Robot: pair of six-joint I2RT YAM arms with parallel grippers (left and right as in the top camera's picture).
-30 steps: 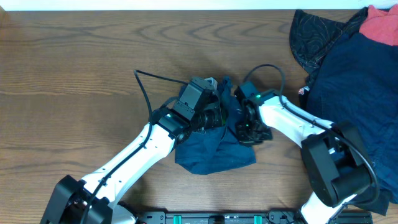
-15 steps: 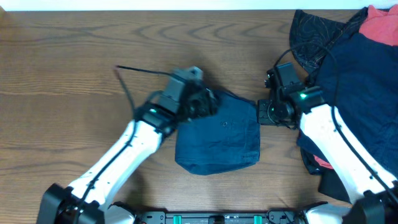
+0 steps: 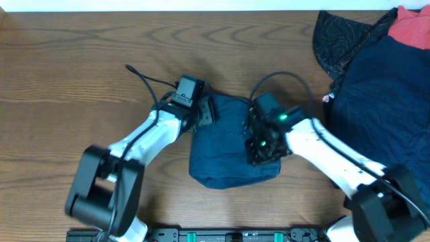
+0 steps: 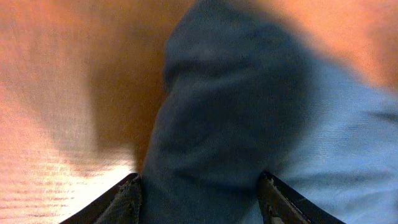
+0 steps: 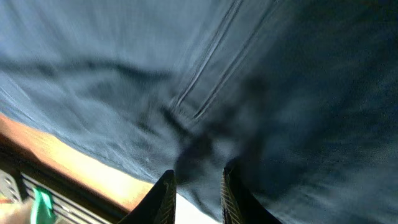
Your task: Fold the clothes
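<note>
A folded dark navy garment (image 3: 225,151) lies in the middle of the table. My left gripper (image 3: 203,111) is at its upper left corner, jaws wide apart, with a rounded fold of the navy cloth (image 4: 217,124) between the fingers. My right gripper (image 3: 262,144) is over the garment's right part, its fingers close together on bunched navy cloth (image 5: 199,93) near a stitched seam. More clothes are piled at the right: navy cloth (image 3: 386,94), a black thin-line-patterned piece (image 3: 336,37) and a coral-red piece (image 3: 413,27).
The brown wooden table (image 3: 74,81) stretches to the left and behind the garment. The pile of clothes fills the far right side up to the table edge. A black cable (image 3: 144,77) trails from the left wrist.
The right gripper has moved left from beside the garment's right edge onto the garment. The left gripper has moved left and lowered to the garment's upper left corner.
</note>
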